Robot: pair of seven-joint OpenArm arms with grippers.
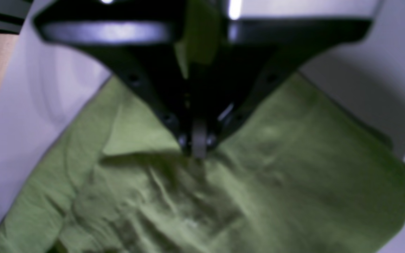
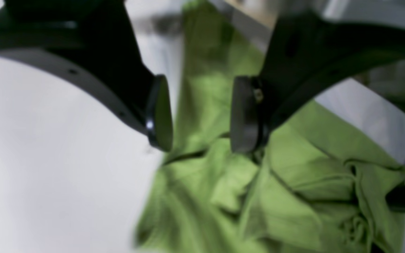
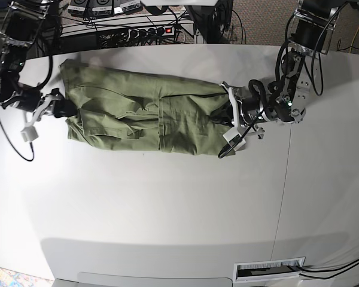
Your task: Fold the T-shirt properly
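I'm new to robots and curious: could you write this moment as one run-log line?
step: folding | T-shirt: flat on table, sides folded in | left tool: shut on T-shirt | right tool: open at other end

A plain sage-green, short-sleeved cotton T-shirt (image 3: 143, 110) lies flat and wrinkled on the white desk (image 3: 167, 209), folded lengthwise into a long band, creases bunched at both ends.

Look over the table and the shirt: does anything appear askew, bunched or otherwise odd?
Yes. The T-shirt lies as a long strip, but its end by the open right gripper is bunched into loose, uneven folds. The left gripper is shut on the opposite end.
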